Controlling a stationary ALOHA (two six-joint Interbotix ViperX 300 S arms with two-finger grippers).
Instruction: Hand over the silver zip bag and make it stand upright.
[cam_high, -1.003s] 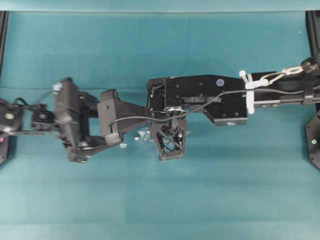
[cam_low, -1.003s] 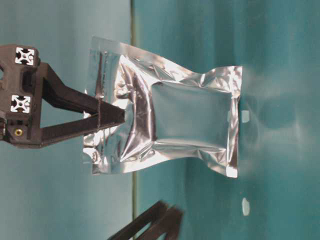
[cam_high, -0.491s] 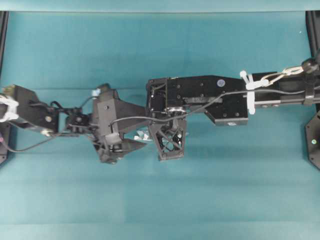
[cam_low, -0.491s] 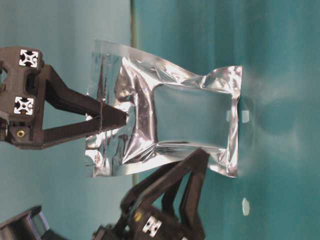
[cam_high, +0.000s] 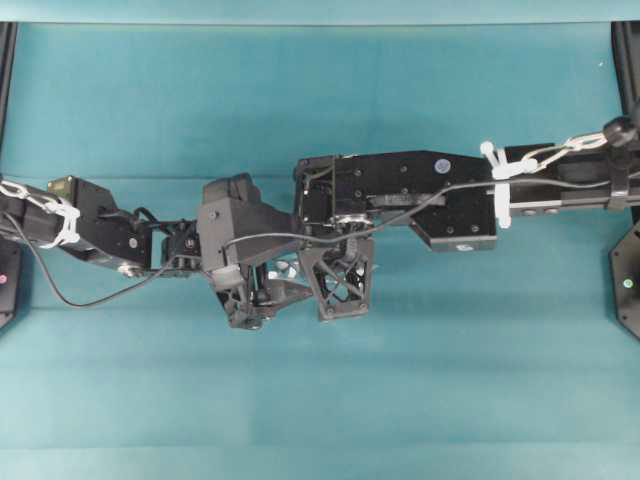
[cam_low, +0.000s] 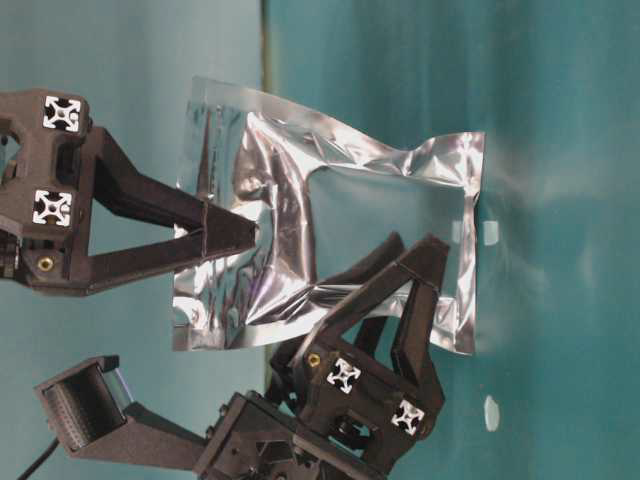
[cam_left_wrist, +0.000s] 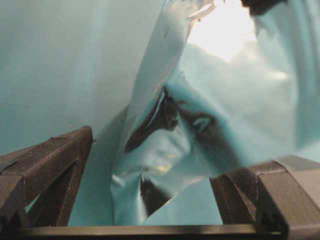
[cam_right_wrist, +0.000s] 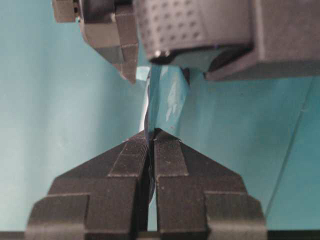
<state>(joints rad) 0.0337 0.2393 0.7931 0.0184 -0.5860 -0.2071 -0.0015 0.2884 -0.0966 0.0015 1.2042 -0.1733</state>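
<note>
The silver zip bag (cam_low: 380, 215) is a crinkled foil pouch held off the teal table by its zip end. My right gripper (cam_low: 250, 235) is shut on that end, and the foil edge shows pinched between its pads (cam_right_wrist: 151, 134). My left gripper (cam_low: 415, 255) is open, with one finger on each side of the bag's long edge and not pressing on it. In the left wrist view the bag (cam_left_wrist: 200, 125) fills the space between the spread fingers (cam_left_wrist: 55, 165). From overhead only a sliver of the bag (cam_high: 285, 270) shows between the left gripper (cam_high: 272, 290) and the right gripper (cam_high: 338, 285).
Two small white specks (cam_low: 490, 412) lie on the teal table (cam_high: 320, 100) near the bag's free end. Both arms meet over the middle of the table. Black frame posts (cam_high: 628, 280) stand at the left and right edges.
My left arm has swung in from the left and brought its open gripper around the bag's edge. The right gripper and the bag have stayed nearly still.
</note>
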